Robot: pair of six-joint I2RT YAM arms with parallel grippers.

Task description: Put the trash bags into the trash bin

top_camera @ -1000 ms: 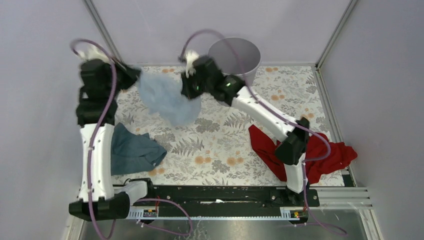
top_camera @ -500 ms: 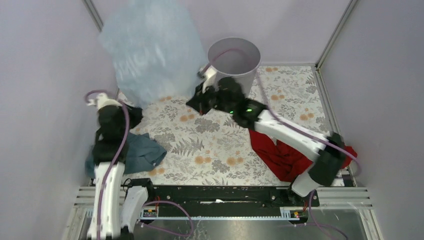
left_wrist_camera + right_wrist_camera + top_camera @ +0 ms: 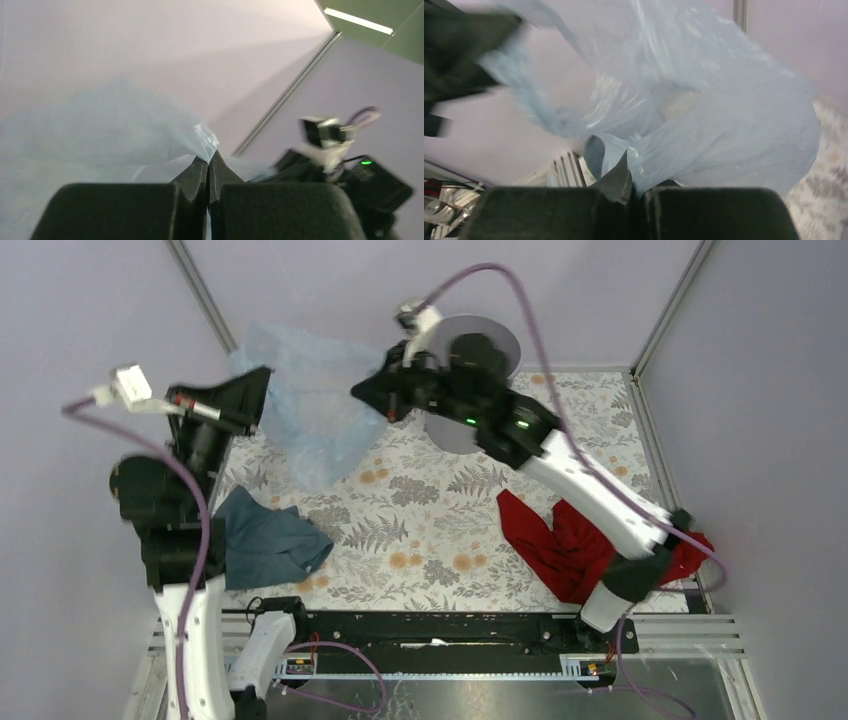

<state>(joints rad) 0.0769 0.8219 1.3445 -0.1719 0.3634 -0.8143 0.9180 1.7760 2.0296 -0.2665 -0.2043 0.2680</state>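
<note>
The pale-blue translucent trash bag (image 3: pixel 315 405) hangs spread in the air between my two grippers, above the back left of the table. My left gripper (image 3: pixel 262 378) is shut on its left edge; the pinched plastic shows at the fingertips in the left wrist view (image 3: pixel 209 156). My right gripper (image 3: pixel 365 395) is shut on its right edge, and the bag (image 3: pixel 704 115) billows in front of it in the right wrist view. The grey round trash bin (image 3: pixel 500 340) stands at the back, mostly hidden behind my raised right arm.
A dark teal cloth (image 3: pixel 265 545) lies at the left near the left arm. A red cloth (image 3: pixel 570 540) lies at the right under the right arm. Walls and metal corner posts close in the table at the back and sides.
Both arms have swung up and down with the bag. It ballooned high against the back wall half a second ago and now hangs lower, stretched between the raised grippers. My right arm now covers the bin.
</note>
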